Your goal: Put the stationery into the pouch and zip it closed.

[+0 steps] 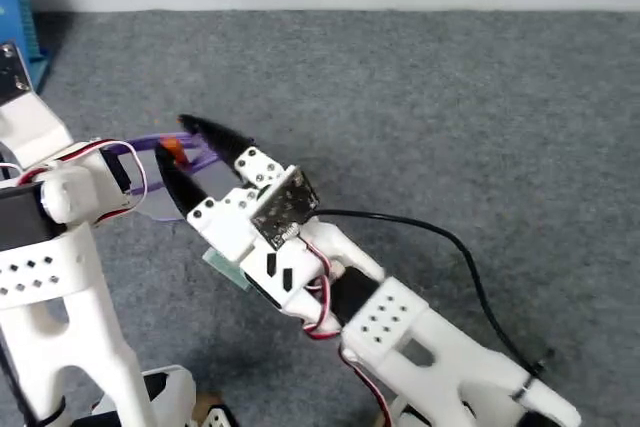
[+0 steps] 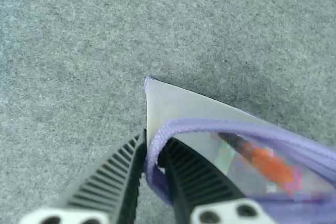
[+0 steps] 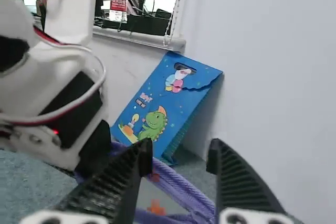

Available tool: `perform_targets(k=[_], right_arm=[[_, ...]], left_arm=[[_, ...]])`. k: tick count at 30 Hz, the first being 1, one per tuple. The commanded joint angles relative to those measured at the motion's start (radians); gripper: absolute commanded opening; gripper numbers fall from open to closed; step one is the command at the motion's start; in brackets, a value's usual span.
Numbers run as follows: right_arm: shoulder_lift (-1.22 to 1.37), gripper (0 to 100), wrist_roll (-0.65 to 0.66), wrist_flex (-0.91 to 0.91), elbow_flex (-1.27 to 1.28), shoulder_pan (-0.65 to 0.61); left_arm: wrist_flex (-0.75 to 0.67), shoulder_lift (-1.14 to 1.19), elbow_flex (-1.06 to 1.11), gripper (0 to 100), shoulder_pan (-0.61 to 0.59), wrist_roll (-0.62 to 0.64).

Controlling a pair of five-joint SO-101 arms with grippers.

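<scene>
The pouch [image 2: 173,108] is translucent with a purple zip edge and is held up off the grey mat. My left gripper [image 2: 152,142] is shut on that purple edge near one corner. An orange stationery item [image 2: 268,163] shows through the pouch wall. In the high view the pouch [image 1: 150,197] hangs between the two arms, with the orange item [image 1: 172,150] at its mouth. My right gripper [image 1: 190,159] is open, one black finger on each side of the pouch's mouth. In the right wrist view the purple edge [image 3: 176,182] runs between the open fingers of my right gripper [image 3: 181,150].
A pale green flat piece [image 1: 225,269] lies on the mat under the right arm. A blue gift bag [image 3: 168,108] leans against the wall at the back left. The left arm's body [image 1: 60,197] stands close to the pouch. Open grey mat [image 1: 450,97] lies to the right.
</scene>
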Motion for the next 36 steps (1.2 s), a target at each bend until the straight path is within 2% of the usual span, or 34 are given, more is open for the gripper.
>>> perform_targets(k=[1,5,9,12,14,17,22,33,36], right_arm=[[-0.133,24.8,-0.081,0.205,-0.120,0.071],[-0.206,24.8,-0.216,0.581,-0.269,0.197],[-0.199,24.8,-0.285,0.969,-0.379,0.292],[-0.159,24.8,-0.304,1.185,-0.370,0.326],[-0.108,24.8,-0.304,1.251,-0.318,0.343],[-0.021,24.8,-0.301,1.225,-0.210,0.354],[0.114,24.7,-0.299,1.069,-0.118,0.349],[0.545,24.7,-0.296,0.746,-0.137,0.292],[0.654,24.7,-0.250,0.694,-0.172,0.297]], left_arm=[[0.018,0.031,0.010,1,0.005,0.014],[0.018,0.031,0.010,1,0.005,0.014],[0.018,0.031,0.010,1,0.002,0.014],[0.018,0.031,0.010,1,0.005,0.014],[0.018,0.031,0.010,1,0.005,0.014],[0.018,0.031,0.010,1,0.005,0.014],[0.018,0.031,0.010,1,0.005,0.014],[0.020,0.031,0.012,1,0.006,0.014],[0.020,0.031,0.012,1,0.000,0.014]])
